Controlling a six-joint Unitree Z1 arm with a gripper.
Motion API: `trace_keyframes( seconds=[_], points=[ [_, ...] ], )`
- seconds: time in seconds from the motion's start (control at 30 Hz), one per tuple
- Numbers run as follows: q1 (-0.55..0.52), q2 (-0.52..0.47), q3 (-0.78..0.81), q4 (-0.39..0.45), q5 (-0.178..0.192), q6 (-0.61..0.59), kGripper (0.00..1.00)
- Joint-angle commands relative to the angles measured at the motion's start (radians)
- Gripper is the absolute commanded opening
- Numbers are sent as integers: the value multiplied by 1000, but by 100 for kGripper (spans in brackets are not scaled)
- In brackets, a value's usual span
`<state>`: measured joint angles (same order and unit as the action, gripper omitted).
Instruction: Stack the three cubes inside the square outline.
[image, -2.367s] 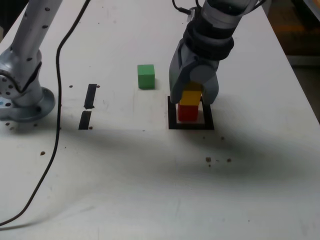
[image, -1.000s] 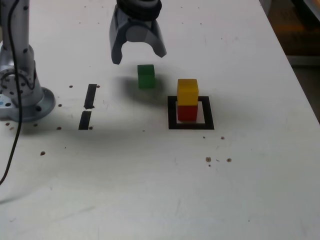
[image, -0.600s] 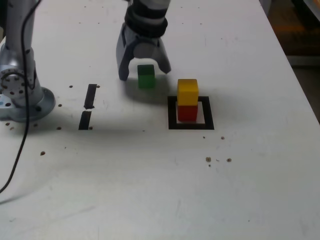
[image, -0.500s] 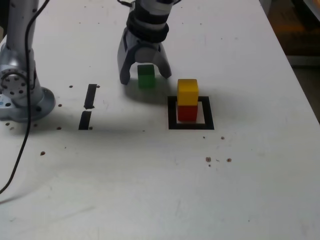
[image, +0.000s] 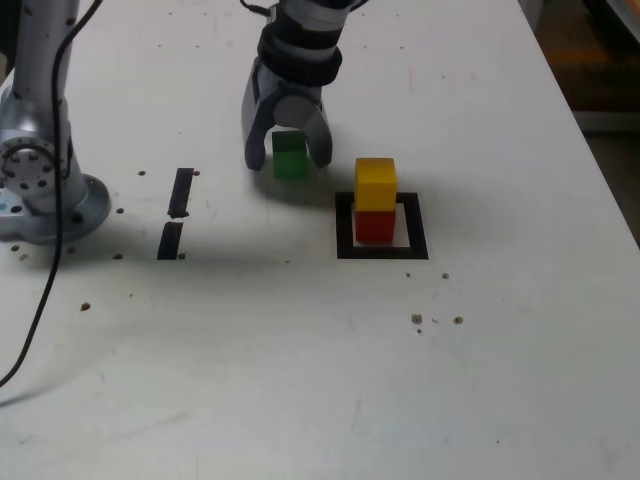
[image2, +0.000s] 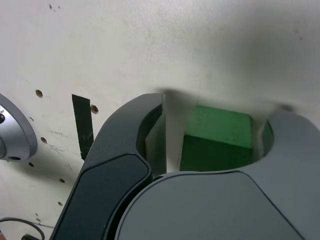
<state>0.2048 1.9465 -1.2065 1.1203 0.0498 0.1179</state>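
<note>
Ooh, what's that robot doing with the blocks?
The robot arm has its end effector around the green cube, one finger on each side. It isn't gripped yet: there's a gap on at least one side. The yellow cube already sits on the red cube, inside the black square outline. Green is outside it.

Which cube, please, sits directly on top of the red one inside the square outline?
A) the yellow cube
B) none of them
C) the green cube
A: the yellow cube rests on the red cube, within the black outline.
</note>
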Motion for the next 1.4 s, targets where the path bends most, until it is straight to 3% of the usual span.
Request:
trace_keyframes(
  seconds=[0.0,0.2,0.3,0.4,0.63,0.83,1.03,1.37],
  points=[
    [2,9,-9,-4,-11,10,49],
    [2,8,-19,-17,-19,19,30],
    [2,-7,-31,8,-18,18,26],
    [2,-37,-76,81,-6,12,25],
    [-31,-145,-319,348,48,-10,15],
    [-134,-209,-445,457,30,-69,13],
    [-224,-143,-552,484,-13,-100,13],
    [-259,6,-652,499,-34,-107,13]
  ],
)
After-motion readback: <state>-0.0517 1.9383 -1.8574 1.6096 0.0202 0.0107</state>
